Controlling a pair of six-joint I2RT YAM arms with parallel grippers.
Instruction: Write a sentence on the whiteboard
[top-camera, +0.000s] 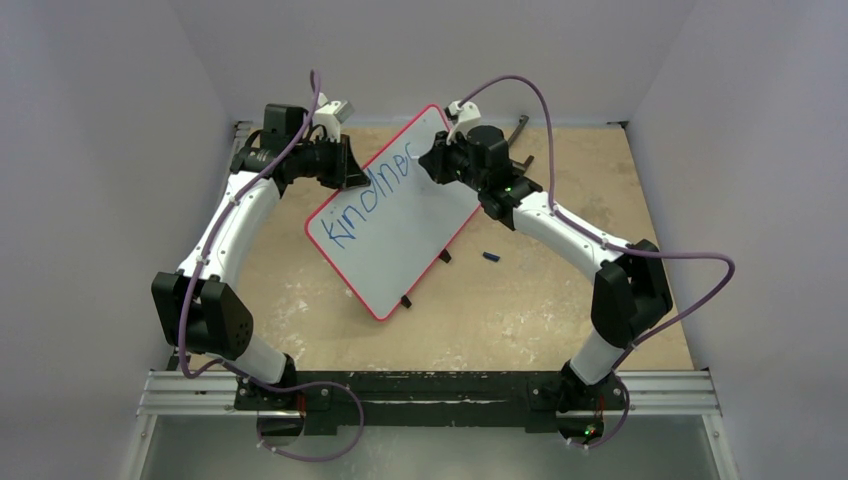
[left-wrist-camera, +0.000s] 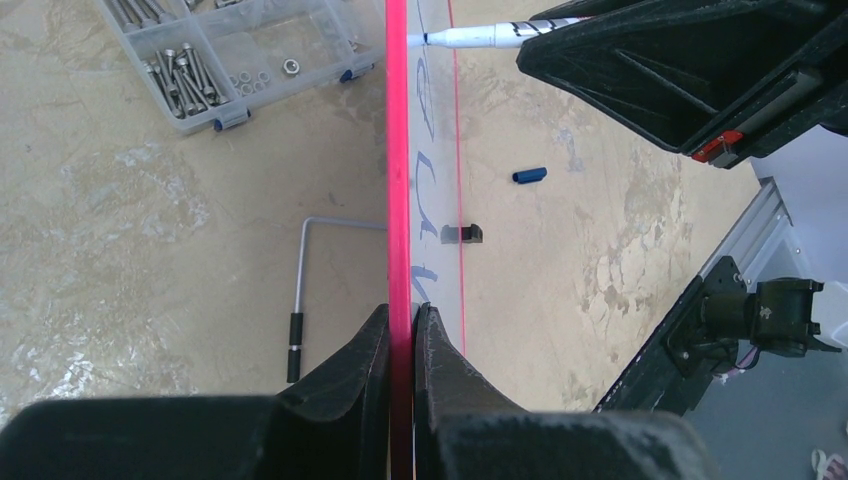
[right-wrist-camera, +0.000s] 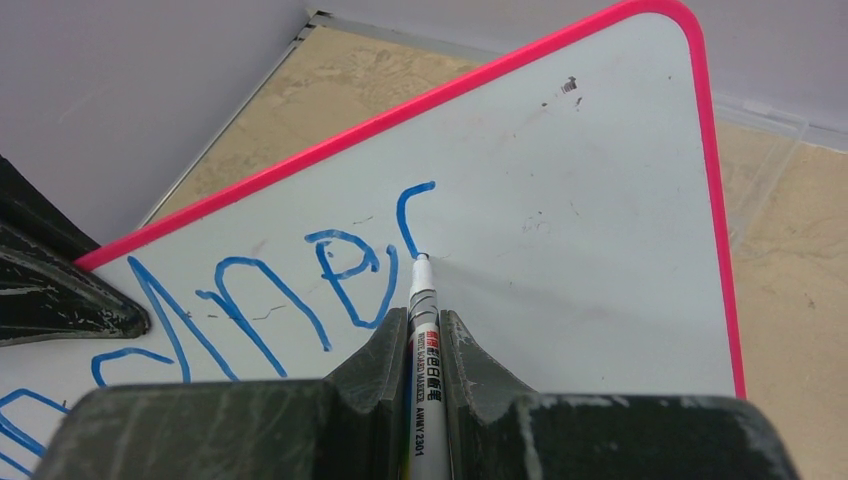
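**Operator:** What lies nearest the arm bases?

**Inspector:** A blue cap (top-camera: 489, 257) lies on the table near the lower edge of the whiteboard (top-camera: 400, 235), apart from it and out of the stroke's path.

**Operator:** Why is the board slanted?

**Inspector:** Your left gripper (left-wrist-camera: 402, 318) is clamped on its red rim. In my judgement this props the face toward your writing arm and braces it against pen pressure.

**Operator:** And the right?

**Inspector:** Your right gripper (right-wrist-camera: 422, 325) is closed on the marker (right-wrist-camera: 421, 288), whose tip touches the surface at the foot of a part-formed letter. The sentence (top-camera: 372, 195) reads "kindne" plus that stroke, so I judge it well short of complete. The far corner beyond is blank, so you have room.
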